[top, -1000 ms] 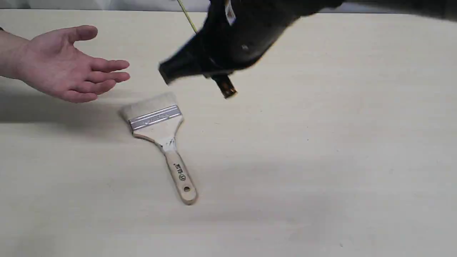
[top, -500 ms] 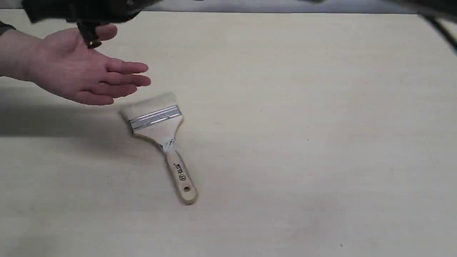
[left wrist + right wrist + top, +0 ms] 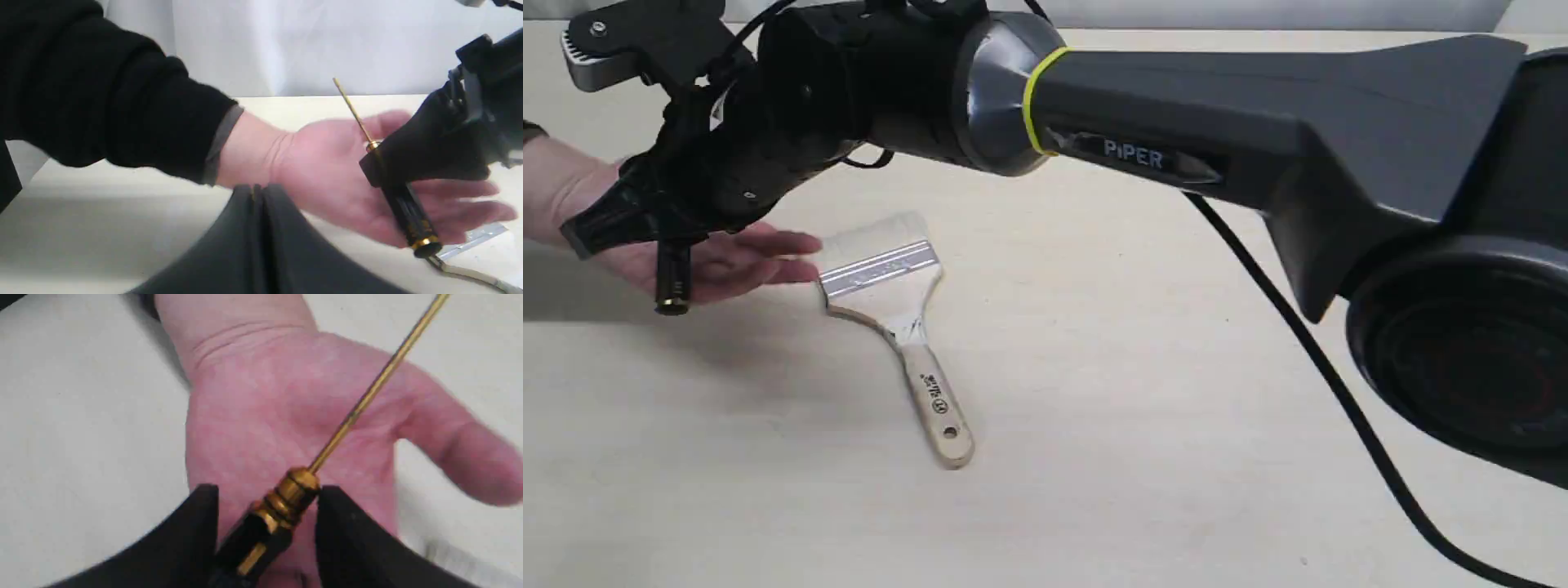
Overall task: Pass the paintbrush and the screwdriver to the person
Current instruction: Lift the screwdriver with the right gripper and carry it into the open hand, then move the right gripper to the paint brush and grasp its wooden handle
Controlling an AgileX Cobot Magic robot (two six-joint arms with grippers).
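Arm on the right stretches across the worktop (image 3: 1176, 367) to its far left side. The right claw (image 3: 267, 494) is tilted downward and part open around the screwdriver (image 3: 672, 282), butt end lowest, just above the person's open, upturned hand (image 3: 727, 261). The paintbrush (image 3: 882, 273) lies flat on the worktop just beside that hand. The left claw (image 3: 257, 188) is pressed closed.

Right fingers (image 3: 425, 159) release the screwdriver (image 3: 408, 214) over the person's open hand (image 3: 343, 179).

In the exterior view the right gripper (image 3: 645, 222) hides part of the person's hand (image 3: 743, 260) and all of the screwdriver (image 3: 672, 282) but its handle's end. The right wrist view cuts off the screwdriver's tip and butt; the left wrist view shows only a blurred corner of the paintbrush (image 3: 476, 237).
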